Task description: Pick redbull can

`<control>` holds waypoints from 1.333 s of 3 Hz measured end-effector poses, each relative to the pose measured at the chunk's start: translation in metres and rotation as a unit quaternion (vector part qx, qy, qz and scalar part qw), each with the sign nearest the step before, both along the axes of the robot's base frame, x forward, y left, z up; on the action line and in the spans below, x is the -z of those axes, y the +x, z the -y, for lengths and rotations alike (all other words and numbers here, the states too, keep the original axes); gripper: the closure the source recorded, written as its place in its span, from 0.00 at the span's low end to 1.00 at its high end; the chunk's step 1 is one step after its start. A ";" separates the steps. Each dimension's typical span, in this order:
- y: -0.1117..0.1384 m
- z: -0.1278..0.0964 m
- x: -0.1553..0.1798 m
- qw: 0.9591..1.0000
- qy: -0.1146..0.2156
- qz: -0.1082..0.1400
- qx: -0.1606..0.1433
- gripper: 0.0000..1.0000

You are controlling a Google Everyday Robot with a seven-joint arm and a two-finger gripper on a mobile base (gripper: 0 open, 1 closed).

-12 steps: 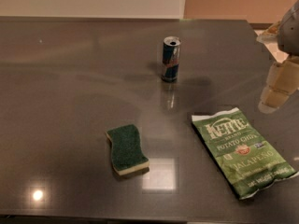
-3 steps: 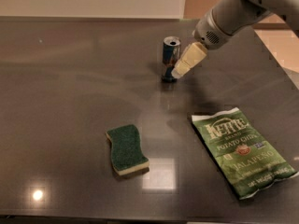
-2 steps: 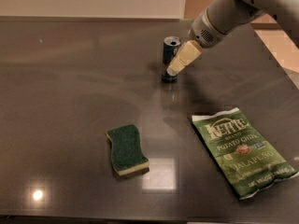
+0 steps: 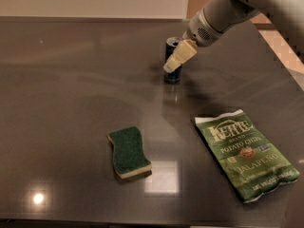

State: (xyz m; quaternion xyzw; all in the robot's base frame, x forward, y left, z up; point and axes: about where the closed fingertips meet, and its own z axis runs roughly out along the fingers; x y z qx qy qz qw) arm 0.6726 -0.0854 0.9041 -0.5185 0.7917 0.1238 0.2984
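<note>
The redbull can [image 4: 172,75] stands upright on the dark table [image 4: 71,94], at the back centre. It is slim, blue and silver, with a silver top. My gripper [image 4: 176,61] comes in from the upper right on a pale arm. Its cream fingers lie across the front of the can and hide its middle. I cannot tell whether the fingers touch the can.
A green sponge with a cream underside [image 4: 128,152] lies at the front centre. A green Kettle jalapeño chip bag [image 4: 245,153] lies flat at the front right. The table's right edge [image 4: 285,65] runs diagonally behind the arm.
My gripper has moved left from the right edge of the table, down to the can, and now overlaps its front. The can, sponge and bag have not moved.
</note>
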 end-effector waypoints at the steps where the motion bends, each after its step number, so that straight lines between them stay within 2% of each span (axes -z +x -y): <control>1: 0.001 -0.005 0.000 1.000 0.007 -0.008 -0.008 0.39; 2: -0.001 -0.010 -0.005 1.000 0.015 -0.012 -0.020 0.64; 3: -0.011 -0.017 -0.021 0.999 0.014 -0.015 -0.046 0.85; 4: -0.029 -0.020 -0.049 0.997 0.014 -0.017 -0.077 1.00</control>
